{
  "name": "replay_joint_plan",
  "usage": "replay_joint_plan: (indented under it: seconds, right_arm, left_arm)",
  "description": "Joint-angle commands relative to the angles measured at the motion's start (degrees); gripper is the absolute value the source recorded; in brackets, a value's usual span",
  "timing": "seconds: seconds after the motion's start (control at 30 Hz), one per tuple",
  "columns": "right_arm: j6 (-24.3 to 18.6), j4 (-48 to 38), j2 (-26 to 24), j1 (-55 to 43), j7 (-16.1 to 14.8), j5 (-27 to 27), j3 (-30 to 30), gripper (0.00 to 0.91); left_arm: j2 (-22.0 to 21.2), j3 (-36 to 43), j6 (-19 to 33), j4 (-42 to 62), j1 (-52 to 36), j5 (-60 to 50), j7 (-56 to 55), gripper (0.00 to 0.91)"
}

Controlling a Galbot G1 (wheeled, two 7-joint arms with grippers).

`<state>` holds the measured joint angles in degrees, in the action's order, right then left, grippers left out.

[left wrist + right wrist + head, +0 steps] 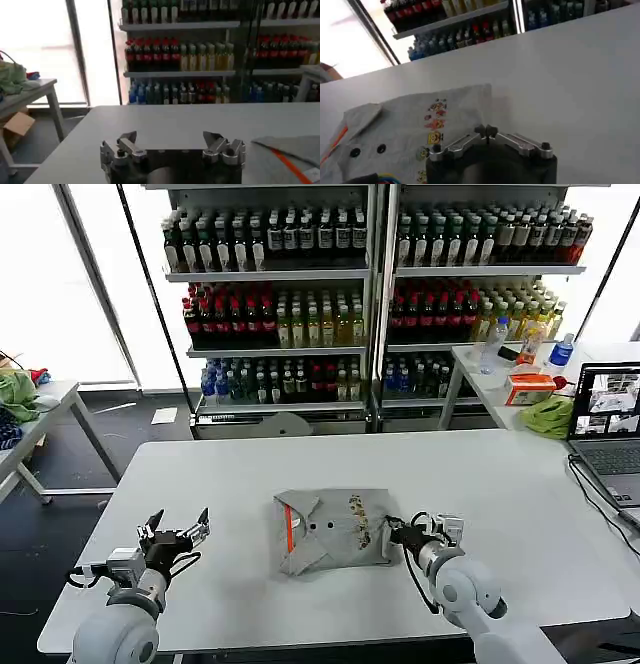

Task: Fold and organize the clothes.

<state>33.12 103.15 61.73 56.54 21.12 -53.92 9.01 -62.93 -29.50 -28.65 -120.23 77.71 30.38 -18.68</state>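
Shirt folded, mid-table; right gripper at its edge, left gripper standing off.

Grey shirt [330,531] lies as a compact folded packet on the white table [520,484], orange-lined collar and dark buttons up, multicoloured print toward its right side. Right gripper [393,533] sits at the packet's right edge with fingertips pressed together; the right wrist view shows the tips [486,131] meeting just over the cloth edge, and whether fabric is pinched between them cannot be told. Left gripper [178,532] hovers well apart to the left, fingers spread, holding nothing. Risk: if a layer is snagged, lifting the right arm would drag the fold open; a sideways nudge would skew the packet.
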Motion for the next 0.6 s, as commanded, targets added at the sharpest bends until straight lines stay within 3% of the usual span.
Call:
replay_joint_plan:
  seconds: [0.03,0.2,0.37,0.6]
  right_arm:
    - [0.0,0.8,-0.2,1.6,-1.1,7.2,3.0,0.907]
    - [0.0,10.7,0.0,5.2,-2.4,10.2,6.2,0.907]
    - [0.1,19.5,-0.5,7.9,-1.6,9.6,6.2,0.907]
    - [0.2,23.1,-0.2,12.4,1.4,0.4,2.9,0.907]
  left_arm:
    - [0.0,-0.5,0.0,0.0,0.7,0.0,0.1,0.907]
    - [0.2,-0.5,0.1,-0.3,0.9,0.1,0.2,0.907]
    - [-0.5,0.6,0.0,-0.6,0.8,-0.2,0.2,0.907]
    - [-0.9,0.9,0.0,-0.7,0.9,-0.4,0.2,0.907]
